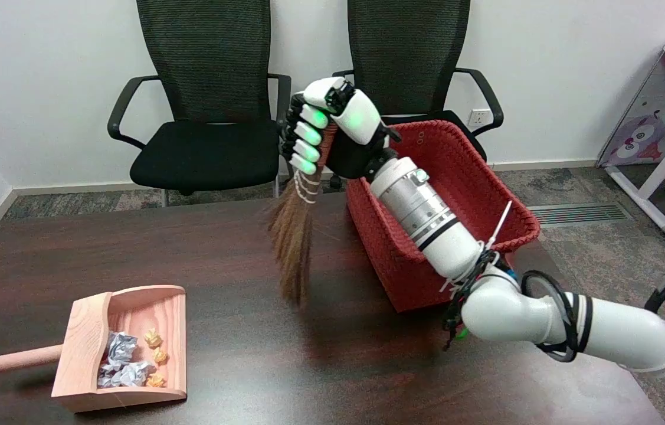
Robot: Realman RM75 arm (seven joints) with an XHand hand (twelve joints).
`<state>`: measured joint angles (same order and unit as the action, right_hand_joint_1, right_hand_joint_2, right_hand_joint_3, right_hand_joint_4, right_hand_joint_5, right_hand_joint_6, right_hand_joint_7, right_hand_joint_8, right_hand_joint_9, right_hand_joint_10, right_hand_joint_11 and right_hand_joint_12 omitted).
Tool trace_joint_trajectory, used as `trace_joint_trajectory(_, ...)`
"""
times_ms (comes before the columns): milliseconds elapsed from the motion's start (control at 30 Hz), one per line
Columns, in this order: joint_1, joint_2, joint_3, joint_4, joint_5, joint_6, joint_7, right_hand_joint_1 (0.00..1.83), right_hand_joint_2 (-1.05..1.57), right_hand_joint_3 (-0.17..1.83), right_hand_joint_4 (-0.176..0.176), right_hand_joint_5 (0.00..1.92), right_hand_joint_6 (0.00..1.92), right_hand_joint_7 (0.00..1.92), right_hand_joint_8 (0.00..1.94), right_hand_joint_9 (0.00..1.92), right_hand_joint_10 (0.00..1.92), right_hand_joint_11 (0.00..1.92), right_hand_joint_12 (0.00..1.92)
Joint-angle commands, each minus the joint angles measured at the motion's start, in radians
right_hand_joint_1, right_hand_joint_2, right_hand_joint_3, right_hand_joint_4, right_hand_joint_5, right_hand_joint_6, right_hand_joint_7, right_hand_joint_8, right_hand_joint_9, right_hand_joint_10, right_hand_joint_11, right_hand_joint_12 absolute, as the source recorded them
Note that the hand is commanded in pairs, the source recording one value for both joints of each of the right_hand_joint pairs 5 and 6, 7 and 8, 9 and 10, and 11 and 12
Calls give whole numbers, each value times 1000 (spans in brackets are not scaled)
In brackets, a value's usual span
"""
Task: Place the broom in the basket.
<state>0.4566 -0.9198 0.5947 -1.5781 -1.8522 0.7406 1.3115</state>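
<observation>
Beside red basket (474, 195), fingers (307, 133) clamp broom (294, 236); dustpan (125, 348) holds crumpled paper (128, 363)

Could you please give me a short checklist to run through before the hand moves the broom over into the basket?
1. Grip on the broom: the right hand holds it at the handle end, bristles hanging down. Ok.
2. Broom lifted off the table: bristle tips blurred, contact unclear. Cannot tell.
3. Broom above the red basket: it hangs left of the basket, outside it. Not ok.
4. Basket open and free: no contents visible, but the forearm covers part of it. Cannot tell.
5. Wooden dustpan out of the path: it sits at the near left, apart. Ok.
</observation>
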Motion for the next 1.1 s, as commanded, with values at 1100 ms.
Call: trace_joint_trajectory(1100,188,478,259,-143,-27,-92,192,914,1326,1450,-2,1920,1920,1920,1920,1920,1920,1920,1920)
